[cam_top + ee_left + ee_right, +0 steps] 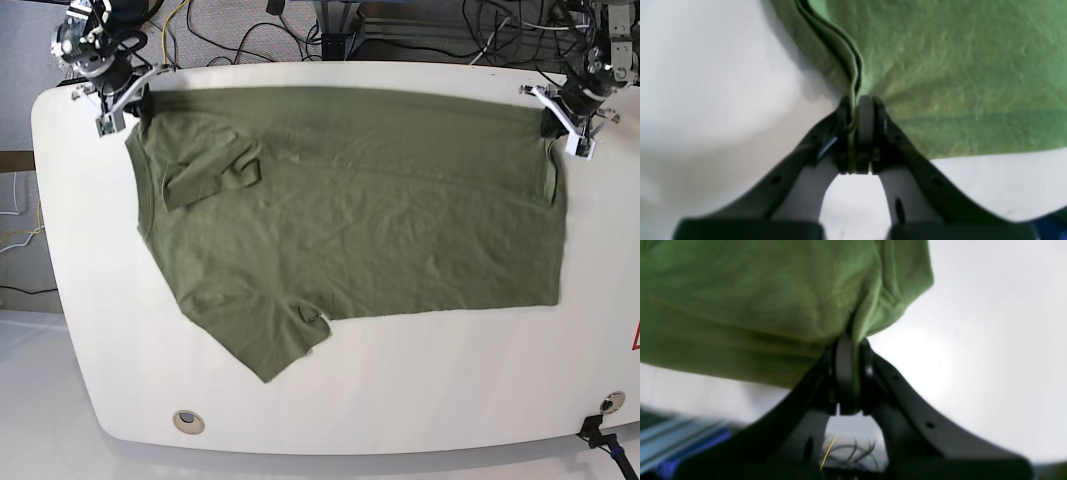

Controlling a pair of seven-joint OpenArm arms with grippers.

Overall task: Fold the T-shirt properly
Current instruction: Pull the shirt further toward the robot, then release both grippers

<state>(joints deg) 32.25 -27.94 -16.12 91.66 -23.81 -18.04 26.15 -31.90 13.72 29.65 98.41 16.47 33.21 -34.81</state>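
Lying spread across a white table [90,330], the T-shirt [380,220] fills most of the far half of the tabletop, olive green and lightly wrinkled. One sleeve [215,172] is folded in over the chest near the collar side, and the other sleeve [265,345] juts out toward the near edge. The left gripper [858,100] is pinched tight on a corner of the shirt's hem end, the cloth edge gathered between its dark fingers [867,116]. The right gripper [850,340] is likewise clamped on the shirt's edge at the shoulder corner, fabric bunching above its closed jaws. Both held corners sit along the table's far edge, well apart from each other. Cables [250,30] trail behind the table.
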